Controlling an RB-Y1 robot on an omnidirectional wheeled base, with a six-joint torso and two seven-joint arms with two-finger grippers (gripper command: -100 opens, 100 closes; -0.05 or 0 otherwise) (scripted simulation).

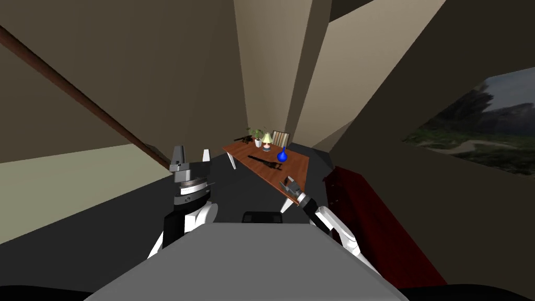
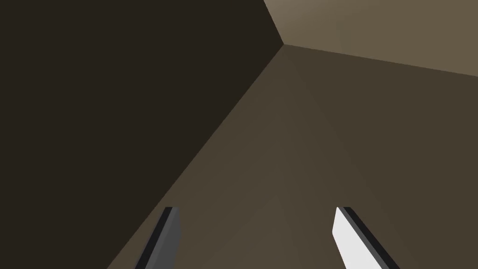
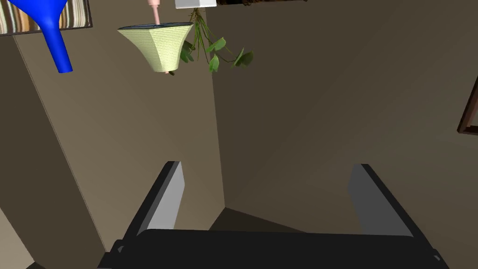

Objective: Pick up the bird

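A brown wooden table (image 1: 295, 166) stands a few steps ahead of me. A small dark shape (image 1: 243, 139) lies at its far end beside a potted plant (image 1: 257, 135), and a longer dark object (image 1: 265, 162) lies mid-table; I cannot tell which is the bird. My right gripper (image 1: 288, 183) is open and empty, held short of the table's near corner. In the right wrist view, between that gripper's (image 3: 267, 168) fingers, a wall corner shows. My left gripper (image 1: 192, 154) is raised on my left, open and empty (image 2: 256, 210).
On the table also stand a blue vase (image 1: 282, 154) (image 3: 46, 28) and a pale green lamp (image 1: 267, 140) (image 3: 156, 46), with a striped chair (image 1: 280, 138) behind. A dark red piece of furniture (image 1: 365, 209) runs along the right. Dark floor leads to the table.
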